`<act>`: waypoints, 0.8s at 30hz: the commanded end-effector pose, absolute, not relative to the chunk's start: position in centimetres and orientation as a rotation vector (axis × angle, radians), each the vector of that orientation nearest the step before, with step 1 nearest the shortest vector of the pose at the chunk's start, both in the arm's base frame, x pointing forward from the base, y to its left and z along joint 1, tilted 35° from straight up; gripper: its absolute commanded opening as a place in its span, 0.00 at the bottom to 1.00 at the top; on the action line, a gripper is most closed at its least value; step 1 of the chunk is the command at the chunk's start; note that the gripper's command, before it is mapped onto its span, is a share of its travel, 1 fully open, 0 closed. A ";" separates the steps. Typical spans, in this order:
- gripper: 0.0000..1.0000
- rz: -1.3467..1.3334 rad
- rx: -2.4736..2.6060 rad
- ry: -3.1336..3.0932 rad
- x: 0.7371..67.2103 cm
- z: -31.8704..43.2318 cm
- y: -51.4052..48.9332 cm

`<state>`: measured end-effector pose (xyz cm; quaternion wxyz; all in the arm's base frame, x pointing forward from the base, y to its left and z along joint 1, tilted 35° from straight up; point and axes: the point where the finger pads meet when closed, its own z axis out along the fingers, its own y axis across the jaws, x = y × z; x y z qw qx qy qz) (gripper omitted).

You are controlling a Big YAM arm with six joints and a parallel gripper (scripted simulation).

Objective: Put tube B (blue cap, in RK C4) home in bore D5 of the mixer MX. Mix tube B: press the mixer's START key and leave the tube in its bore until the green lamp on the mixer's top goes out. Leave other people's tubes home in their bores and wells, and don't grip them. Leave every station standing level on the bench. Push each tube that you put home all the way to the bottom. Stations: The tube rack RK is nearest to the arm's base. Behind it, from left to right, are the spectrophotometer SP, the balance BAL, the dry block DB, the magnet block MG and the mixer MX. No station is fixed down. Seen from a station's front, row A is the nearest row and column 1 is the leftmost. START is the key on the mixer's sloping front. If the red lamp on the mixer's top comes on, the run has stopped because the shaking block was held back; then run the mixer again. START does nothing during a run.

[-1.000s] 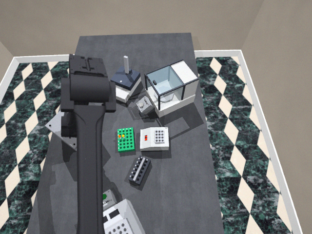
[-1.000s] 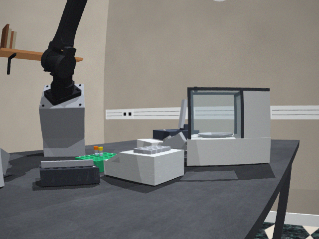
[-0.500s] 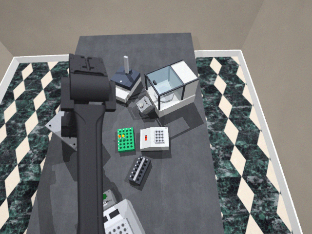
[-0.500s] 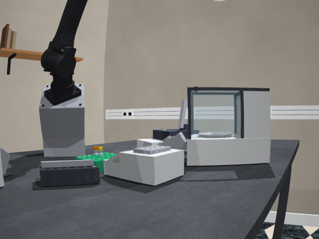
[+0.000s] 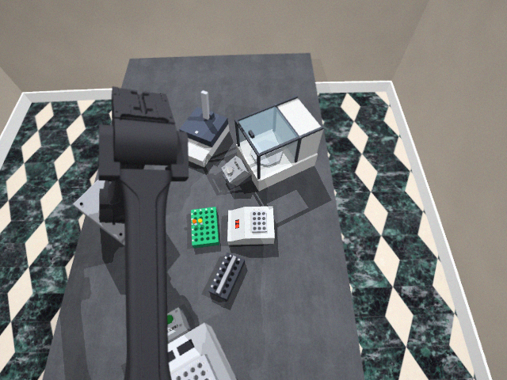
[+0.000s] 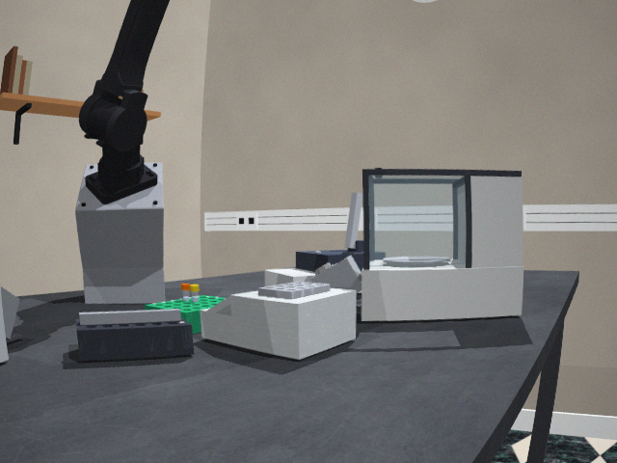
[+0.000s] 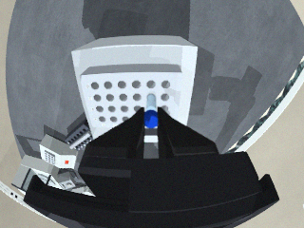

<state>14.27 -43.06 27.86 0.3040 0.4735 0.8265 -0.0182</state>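
Note:
In the wrist view my gripper (image 7: 150,112) is shut on tube B (image 7: 151,110), a clear tube with a blue cap. I hold it above the white mixer MX (image 7: 135,95). The tube's lower end points at the bore grid, over the fifth column from the left in this view; I cannot tell which row. In the top view the mixer (image 5: 192,359) sits at the bottom edge, with a green round key (image 5: 173,318) on its sloping front. The arm (image 5: 142,229) hides the gripper and tube there. No lamp is visible.
The green rack RK (image 5: 203,226) holds an orange-capped tube (image 6: 185,289) and a yellow-capped tube (image 6: 195,290). Near it stand the dry block (image 5: 250,225), the dark magnet block (image 5: 226,276), the glass-walled balance (image 5: 278,141), the spectrophotometer (image 5: 203,132) and a small grey box (image 5: 233,169).

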 end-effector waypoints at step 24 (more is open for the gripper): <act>0.09 -0.038 1.276 2.183 15.3 25.4 -44.0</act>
